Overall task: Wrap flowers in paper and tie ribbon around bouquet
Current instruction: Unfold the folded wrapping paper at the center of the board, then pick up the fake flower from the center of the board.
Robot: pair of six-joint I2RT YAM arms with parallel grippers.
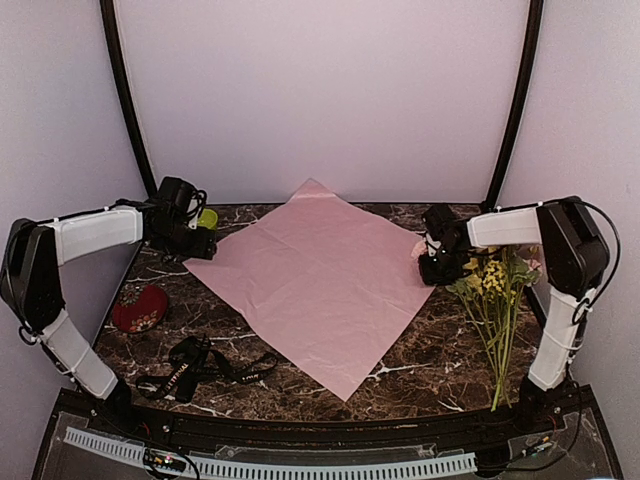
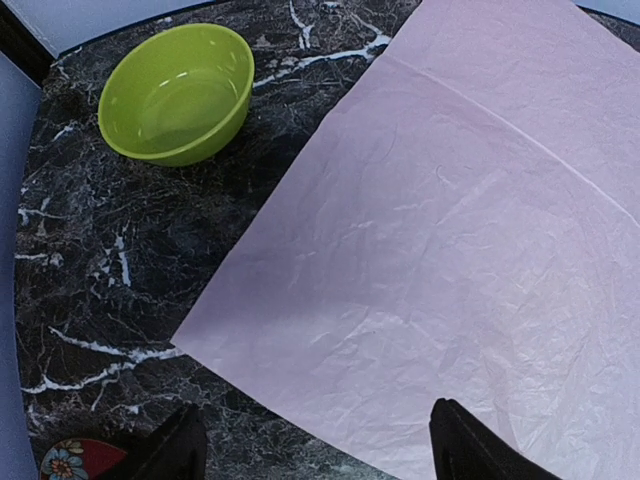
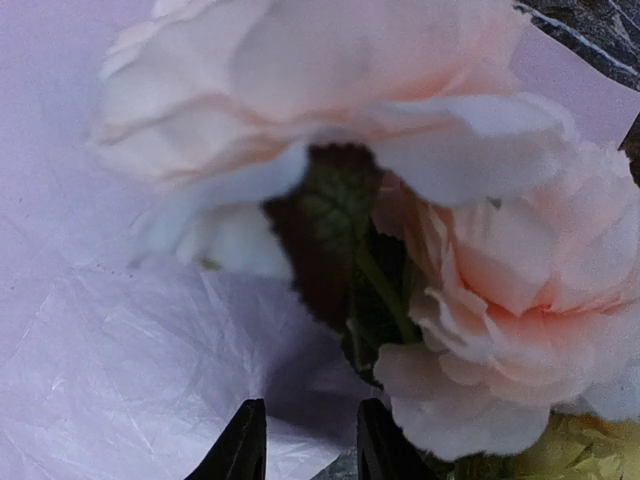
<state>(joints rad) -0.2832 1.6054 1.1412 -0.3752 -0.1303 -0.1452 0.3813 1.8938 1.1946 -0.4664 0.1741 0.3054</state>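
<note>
Now, left gripper (image 2: 315,415) spread wide above paper (image 2: 450,230), right gripper (image 3: 310,420) among flowers (image 3: 480,290), grip unclear.

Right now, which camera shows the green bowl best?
Left wrist: the whole green bowl shows, empty, apart from the paper. Top external catches only a sliver behind the left arm. Right wrist shows none of it.

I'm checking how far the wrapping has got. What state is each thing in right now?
paper: spread flat, unfolded, slightly crinkled.
flowers: loose, unwrapped, at the paper's right corner.
ribbon: untied, in a loose heap at front left.
green bowl: upright, empty.
left pincer: open, above the paper's left corner.
right pincer: fingers slightly apart at the pink blooms; grip unclear.
</note>
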